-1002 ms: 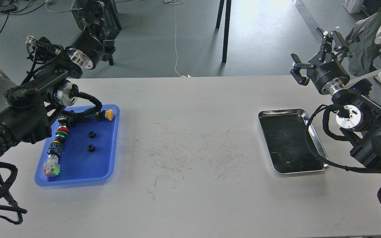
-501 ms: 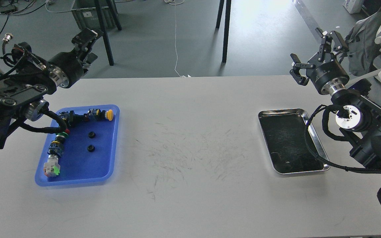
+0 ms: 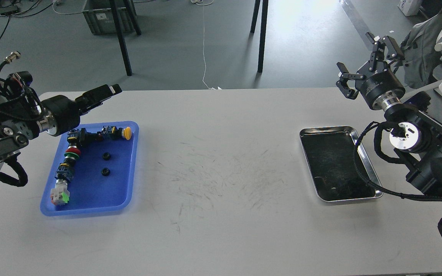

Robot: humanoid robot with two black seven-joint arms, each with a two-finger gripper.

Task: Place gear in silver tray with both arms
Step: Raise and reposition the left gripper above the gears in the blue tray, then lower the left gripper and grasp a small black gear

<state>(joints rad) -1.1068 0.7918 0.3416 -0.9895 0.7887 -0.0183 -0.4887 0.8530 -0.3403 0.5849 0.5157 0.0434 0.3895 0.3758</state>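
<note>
Two small black gears (image 3: 107,156) (image 3: 105,171) lie in the blue plastic tray (image 3: 90,210) at the left of the table. The silver tray (image 3: 326,130) lies at the right, and its dark bottom holds nothing. My left gripper (image 3: 104,92) points right, just above the blue tray's far edge and apart from the gears. It is seen side-on, so its fingers cannot be told apart. My right gripper (image 3: 365,63) is open and empty, raised beyond the table's far right edge, behind the silver tray.
Several push-button switches, one with a yellow cap (image 3: 127,133) and one red and green (image 3: 72,152), lie in the blue tray beside the gears. My right arm's black cable (image 3: 359,168) hangs over the silver tray's right rim. A chair with a grey bag (image 3: 420,57) stands at far right.
My left arm has swung down and to the left, and its gripper has come from high behind the table to just above the blue tray's far edge. The right arm has not moved.
</note>
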